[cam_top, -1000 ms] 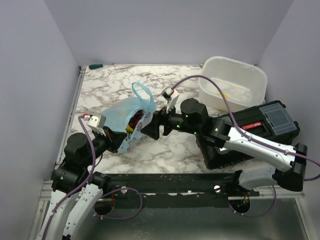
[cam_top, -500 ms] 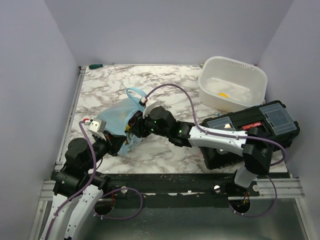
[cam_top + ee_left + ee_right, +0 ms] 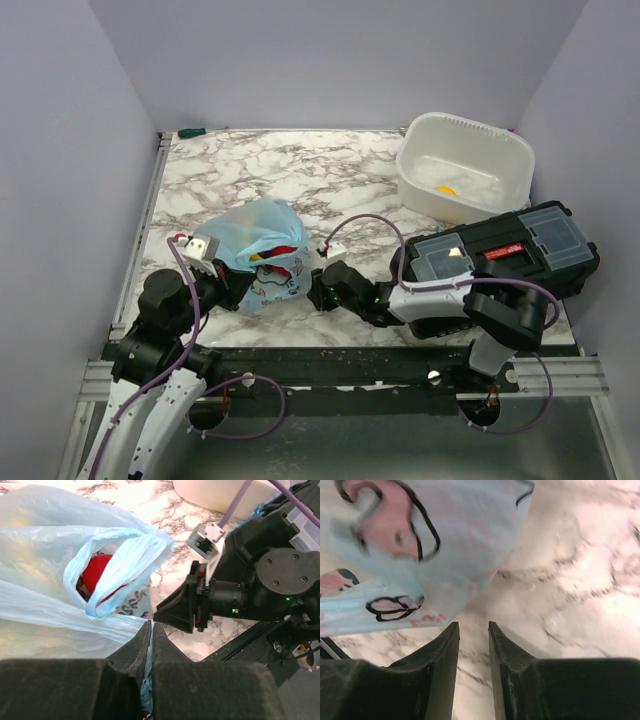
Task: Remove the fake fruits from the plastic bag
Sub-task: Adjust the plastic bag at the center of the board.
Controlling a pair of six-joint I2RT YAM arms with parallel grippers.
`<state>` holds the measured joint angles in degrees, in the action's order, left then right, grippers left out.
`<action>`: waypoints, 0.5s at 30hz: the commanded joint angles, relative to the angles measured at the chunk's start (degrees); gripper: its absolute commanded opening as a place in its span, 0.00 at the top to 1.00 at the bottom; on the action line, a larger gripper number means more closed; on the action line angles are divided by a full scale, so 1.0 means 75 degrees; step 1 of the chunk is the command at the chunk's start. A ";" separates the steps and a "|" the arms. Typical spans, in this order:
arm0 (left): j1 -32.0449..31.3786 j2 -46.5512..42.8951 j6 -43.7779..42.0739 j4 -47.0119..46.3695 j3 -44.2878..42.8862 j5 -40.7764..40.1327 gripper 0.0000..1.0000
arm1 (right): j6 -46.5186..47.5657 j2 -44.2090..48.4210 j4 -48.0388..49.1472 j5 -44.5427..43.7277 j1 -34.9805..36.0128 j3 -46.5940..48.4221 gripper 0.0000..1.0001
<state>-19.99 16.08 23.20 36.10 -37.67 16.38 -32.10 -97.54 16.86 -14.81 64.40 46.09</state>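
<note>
The light-blue plastic bag (image 3: 255, 235) lies on the marble table at left of centre, mouth facing right. A red fruit (image 3: 283, 250) and a bit of yellow show in the mouth; the red fruit (image 3: 96, 573) also shows in the left wrist view. Other fruits in the bag are hidden. My left gripper (image 3: 233, 287) is shut on the bag's near edge, with blue film pinched between the fingers (image 3: 151, 626). My right gripper (image 3: 316, 288) is low over the table just right of the bag (image 3: 445, 540), its jaws a little apart and empty (image 3: 473, 630).
A white tub (image 3: 466, 165) stands at the back right with a yellow-orange piece (image 3: 447, 188) inside. A black toolbox (image 3: 510, 250) sits at the right, under the right arm. A small green object (image 3: 190, 131) lies at the back left corner.
My right gripper has pulled back out of the bag's mouth and dropped toward the near edge. The raised handle has fallen and the bag has slumped. My left gripper keeps its hold.
</note>
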 commanded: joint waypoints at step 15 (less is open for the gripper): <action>-0.0581 0.0566 -0.0234 -0.0327 0.0077 0.0670 1.00 | 0.0046 0.1525 -0.0522 0.0546 0.0346 0.0891 0.60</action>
<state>-24.12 23.44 22.04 35.14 -37.26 21.28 -32.58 -87.90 13.78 -15.90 65.67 49.74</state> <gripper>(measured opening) 0.008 0.409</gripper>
